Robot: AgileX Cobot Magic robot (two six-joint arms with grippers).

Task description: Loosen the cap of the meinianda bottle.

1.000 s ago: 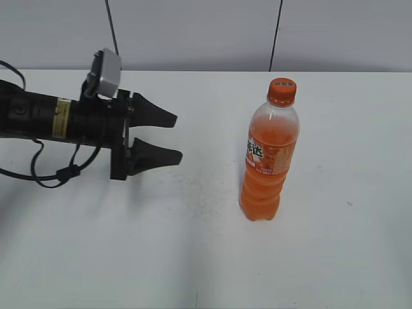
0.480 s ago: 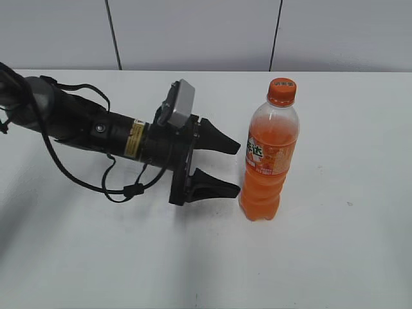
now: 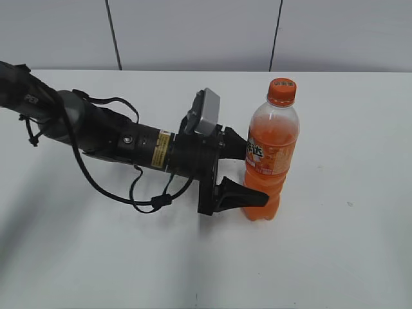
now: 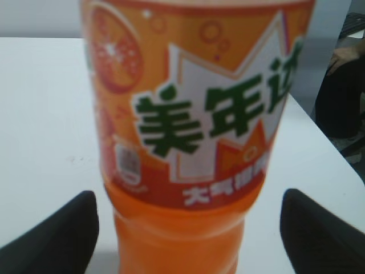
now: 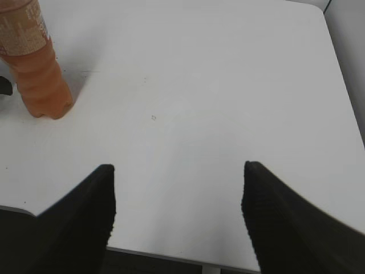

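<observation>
Cables (image 3: pixel 138 193) drooped off the left arm (image 3: pixel 96 132) on the left side of the exterior view, one loose black loop hanging just above the white table (image 3: pixel 96 257). The arm itself came in low from the left edge, with a grey camera box (image 3: pixel 204 112) perched on its wrist. At its tip the left gripper (image 3: pixel 248 172) was spread wide, one finger on each side of the meinianda bottle (image 3: pixel 267 151). The near finger (image 3: pixel 239 194) sat right up against the lower body of the bottle; couldn't tell if it was actually touching. Only the far finger's tip was hidden behind the label. In the left wrist view the bottle's orange label (image 4: pixel 194 108) filled the frame between the two dark fingertips (image 4: pixel 54 240), with visible gaps on both sides, so nothing was clamped.

The bottle stood upright a bit right of the table's middle, orange drink inside, and the cap (image 3: pixel 281 91) was on top, clear of the gripper and well above it. Nothing else stood near it.

Over on the right, the right gripper (image 5: pixel 178 200) showed only in its own wrist view, fingers wide apart and holding nothing, above bare table with the bottle off at the upper left.

Count: one bottle, one cap, two grippers, one table.
</observation>
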